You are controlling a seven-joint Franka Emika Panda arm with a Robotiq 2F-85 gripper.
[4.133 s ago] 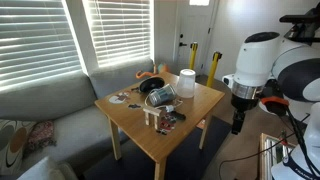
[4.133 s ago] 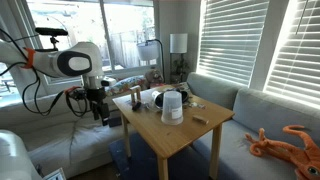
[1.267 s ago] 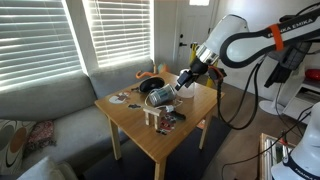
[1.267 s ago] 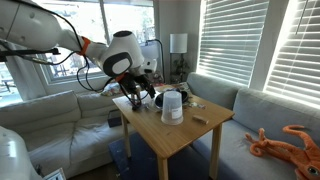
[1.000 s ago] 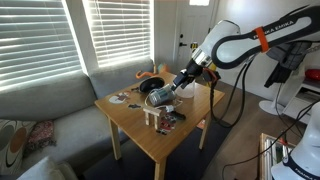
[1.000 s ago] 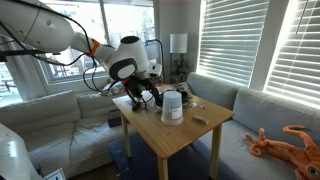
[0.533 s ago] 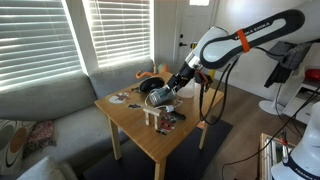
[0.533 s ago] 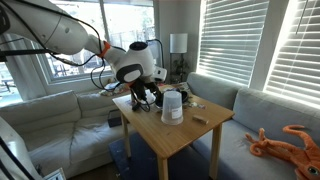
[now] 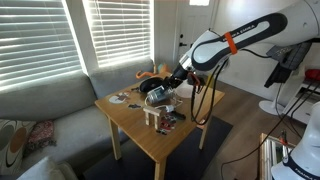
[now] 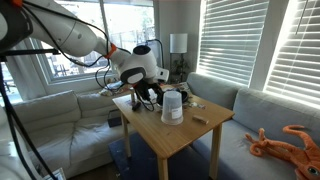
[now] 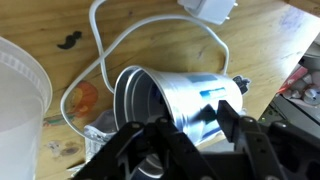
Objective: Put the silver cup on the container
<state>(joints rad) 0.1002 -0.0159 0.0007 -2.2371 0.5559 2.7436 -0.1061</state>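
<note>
The silver cup (image 11: 185, 90) lies on its side on the wooden table (image 9: 140, 130), its mouth towards the white container (image 11: 15, 110). My gripper (image 11: 190, 125) hangs over the cup with one black finger (image 11: 228, 108) against its outer wall and the other finger (image 11: 150, 140) low at its mouth. The jaws stand part-way in, and a firm hold does not show. In both exterior views the gripper (image 9: 168, 92) (image 10: 148, 95) is down at the cup (image 9: 160, 97), beside the upright white container (image 9: 186, 82) (image 10: 172, 107).
A white cable (image 11: 95, 60) with a charger block (image 11: 210, 10) loops round the cup. A black round object (image 9: 150, 85) and small clutter (image 9: 165, 118) lie close by. A small block (image 10: 199, 119) sits nearer the table's edge. Sofas (image 9: 40, 110) flank the table.
The arm swung in from beside the table and came down onto the lying cup. Over the last second the jaws have narrowed around it.
</note>
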